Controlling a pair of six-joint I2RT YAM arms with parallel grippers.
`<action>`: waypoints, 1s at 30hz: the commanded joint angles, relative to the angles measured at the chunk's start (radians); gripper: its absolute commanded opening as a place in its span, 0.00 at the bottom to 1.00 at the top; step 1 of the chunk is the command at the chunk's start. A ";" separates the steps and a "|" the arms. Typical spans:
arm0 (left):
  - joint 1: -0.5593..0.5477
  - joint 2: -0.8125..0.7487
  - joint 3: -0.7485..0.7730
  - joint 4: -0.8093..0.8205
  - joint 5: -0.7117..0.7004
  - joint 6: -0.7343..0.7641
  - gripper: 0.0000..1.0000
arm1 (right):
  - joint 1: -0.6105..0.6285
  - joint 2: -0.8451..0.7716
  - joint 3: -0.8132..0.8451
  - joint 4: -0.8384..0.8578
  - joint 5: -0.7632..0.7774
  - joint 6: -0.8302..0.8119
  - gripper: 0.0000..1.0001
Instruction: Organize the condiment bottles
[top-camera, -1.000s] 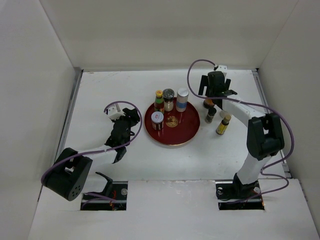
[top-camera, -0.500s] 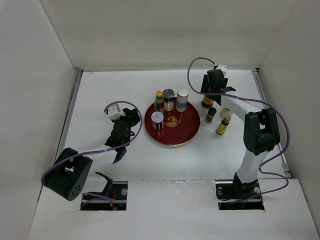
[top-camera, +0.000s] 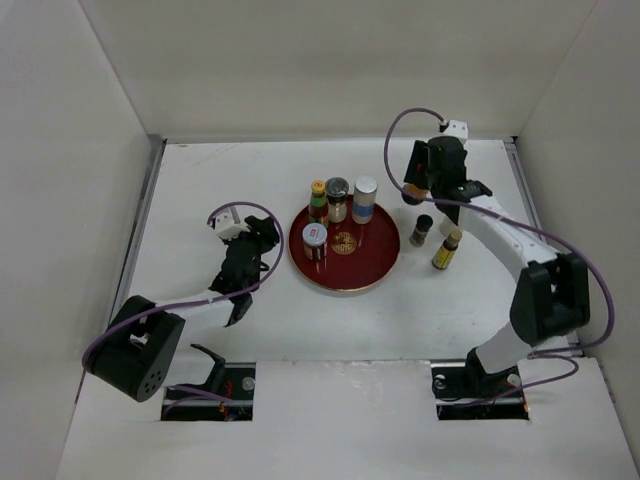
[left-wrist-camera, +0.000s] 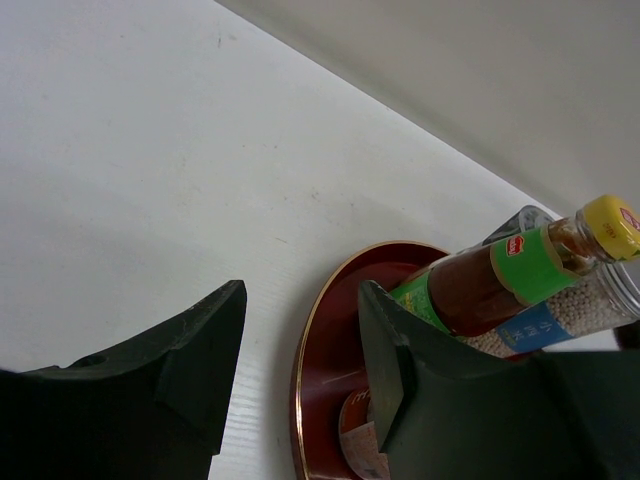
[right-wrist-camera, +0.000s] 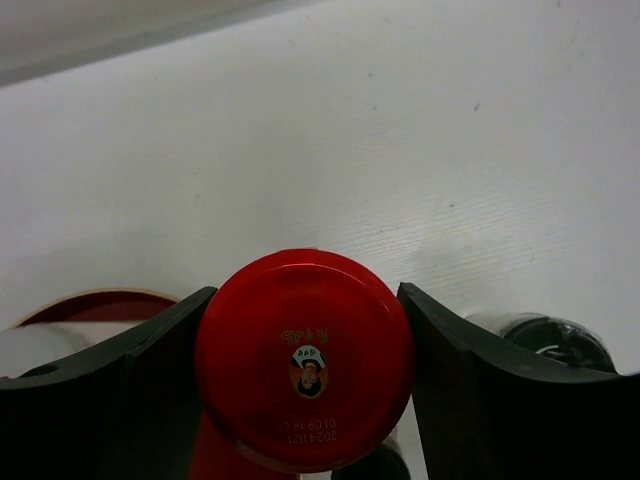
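Note:
My right gripper (top-camera: 420, 188) is shut on a red-capped jar (top-camera: 413, 194), to the right of the round red tray (top-camera: 372, 275). In the right wrist view the red cap (right-wrist-camera: 305, 355) fills the gap between both fingers (right-wrist-camera: 130, 385). The jar is off the table. On the tray stand a yellow-capped bottle (top-camera: 318, 199), a dark-capped jar (top-camera: 337, 198), a white-capped jar (top-camera: 365, 198) and a small white jar (top-camera: 314, 240). My left gripper (top-camera: 262, 236) is open and empty, just left of the tray, and sees the tray (left-wrist-camera: 320, 350) and the yellow-capped bottle (left-wrist-camera: 520, 270).
A small black-capped bottle (top-camera: 421, 230) and a yellow-capped bottle (top-camera: 446, 249) stand on the table right of the tray, below my right gripper. The black cap (right-wrist-camera: 550, 342) shows beside my right finger. White walls enclose the table on three sides.
My right gripper shut on the red-capped jar and lifted it, and the right arm's elbow swung out to the right. The left arm has not moved.

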 joint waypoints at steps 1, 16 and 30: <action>0.005 -0.014 0.015 0.036 0.004 -0.008 0.46 | 0.066 -0.156 -0.046 0.145 0.024 0.008 0.53; 0.006 -0.043 0.027 0.017 -0.009 -0.030 0.59 | 0.378 -0.276 -0.265 0.176 0.046 0.048 0.54; -0.075 -0.525 0.253 -0.542 -0.137 -0.082 1.00 | 0.478 0.014 -0.107 0.312 0.109 -0.072 0.62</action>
